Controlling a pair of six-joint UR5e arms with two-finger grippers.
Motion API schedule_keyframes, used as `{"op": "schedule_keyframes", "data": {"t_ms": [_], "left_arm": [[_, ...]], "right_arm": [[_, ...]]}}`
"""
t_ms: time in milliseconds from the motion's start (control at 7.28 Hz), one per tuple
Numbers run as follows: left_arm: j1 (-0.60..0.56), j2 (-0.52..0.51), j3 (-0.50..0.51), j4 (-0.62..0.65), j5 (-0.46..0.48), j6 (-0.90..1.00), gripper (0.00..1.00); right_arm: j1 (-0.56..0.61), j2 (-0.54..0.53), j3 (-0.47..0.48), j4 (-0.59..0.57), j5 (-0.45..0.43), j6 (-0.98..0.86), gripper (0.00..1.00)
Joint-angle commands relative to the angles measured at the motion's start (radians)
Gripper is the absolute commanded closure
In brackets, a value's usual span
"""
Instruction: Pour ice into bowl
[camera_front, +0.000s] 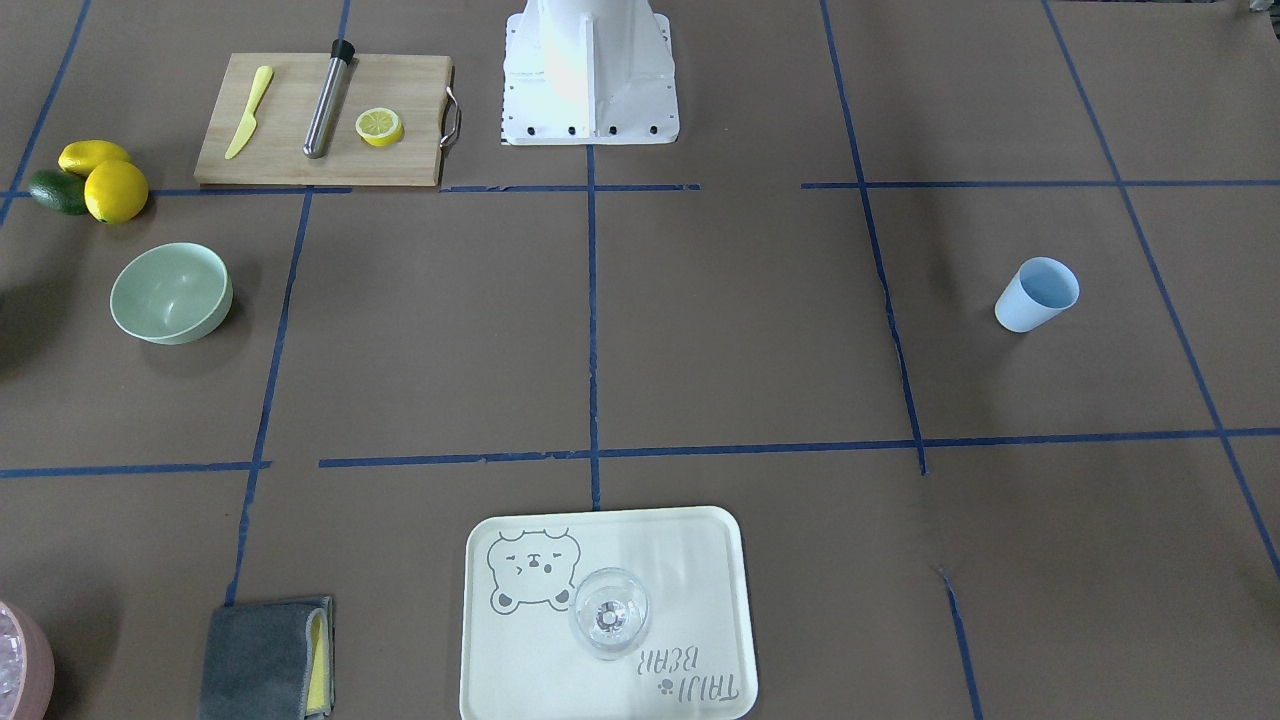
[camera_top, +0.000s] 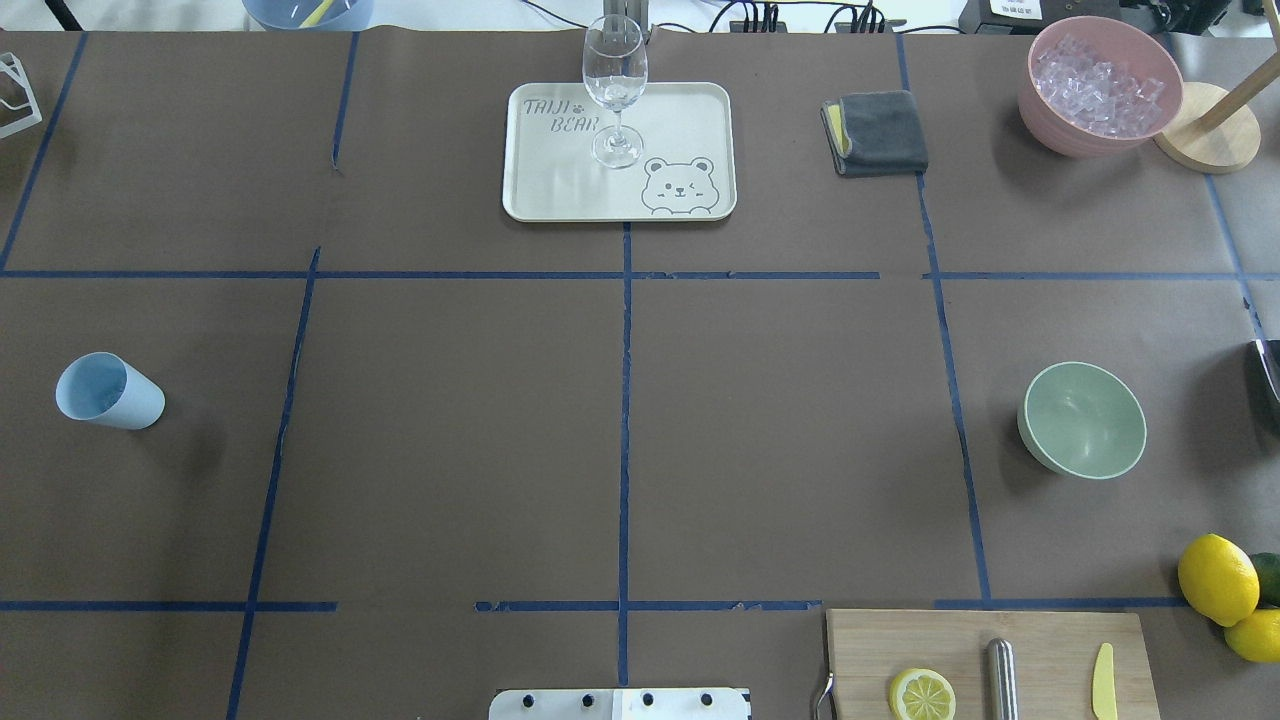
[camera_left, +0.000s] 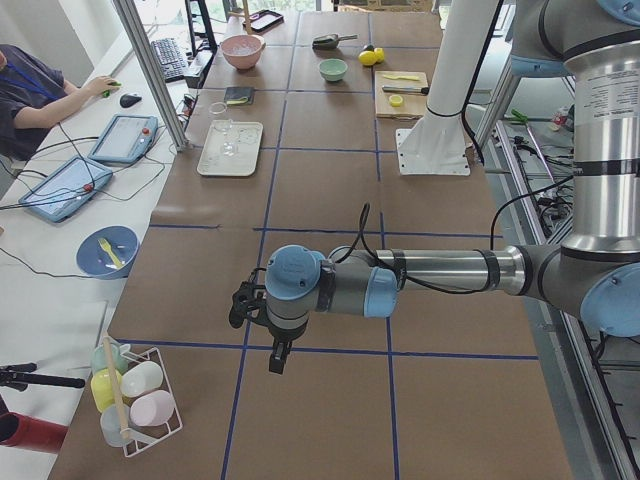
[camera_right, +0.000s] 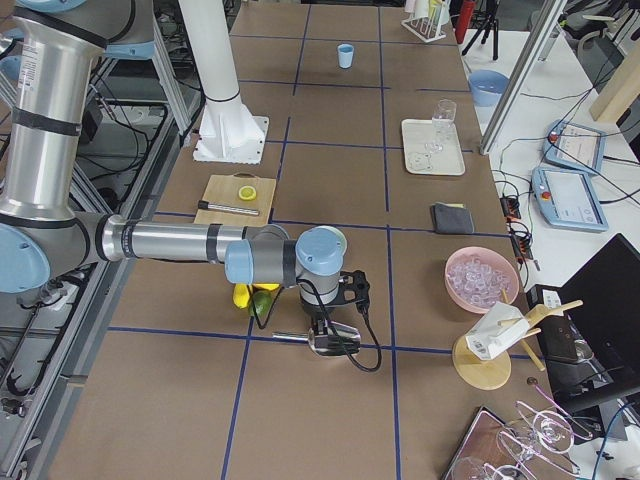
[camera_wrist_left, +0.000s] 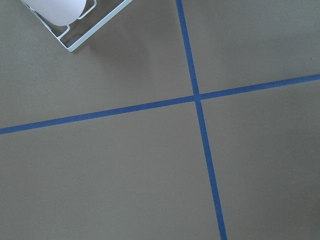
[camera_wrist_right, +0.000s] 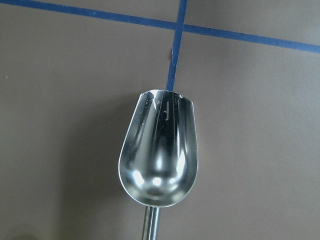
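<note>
The pale mint-green bowl (camera_top: 1083, 418) stands empty on the robot's right side of the table; it also shows in the front view (camera_front: 170, 293) and the left side view (camera_left: 333, 69). No loose ice cubes are in view. A shiny metal scoop (camera_wrist_right: 159, 155) is empty; in the right side view the scoop (camera_right: 335, 343) sits low at the table under my right gripper (camera_right: 328, 322). I cannot tell whether that gripper is open or shut. My left gripper (camera_left: 278, 362) hangs over bare table far from the bowl; I cannot tell its state.
A pink container (camera_top: 1100, 85) heaped with ice stands at the far right. There is a blue cup (camera_top: 105, 390) on the left, a wine glass (camera_top: 614, 85) on a tray (camera_top: 560, 190), a grey cloth (camera_top: 880, 132), a cutting board (camera_top: 1050, 640), lemons (camera_top: 1217, 578) and a wire cup rack (camera_left: 135, 395).
</note>
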Motion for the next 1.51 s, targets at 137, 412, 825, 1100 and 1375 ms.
{"op": "schedule_keyframes", "data": {"t_ms": [137, 412, 825, 1100, 1375], "left_arm": [[0.002, 0.002, 0.004, 0.002, 0.0, 0.001, 0.0], [0.002, 0.002, 0.005, 0.002, 0.002, 0.001, 0.0], [0.002, 0.002, 0.004, 0.0, 0.0, 0.002, 0.0], [0.005, 0.0, 0.004, 0.0, 0.0, 0.002, 0.0], [0.012, 0.0, 0.002, -0.001, 0.0, 0.004, 0.0]], "right_arm": [[0.0, 0.0, 0.0, 0.0, 0.001, 0.001, 0.0], [0.0, 0.01, 0.006, 0.002, 0.009, 0.001, 0.0], [-0.002, 0.076, 0.044, 0.003, 0.007, 0.014, 0.0], [-0.005, 0.15, 0.045, 0.002, 0.029, 0.021, 0.0], [-0.07, 0.178, 0.058, 0.003, 0.029, 0.203, 0.0]]}}
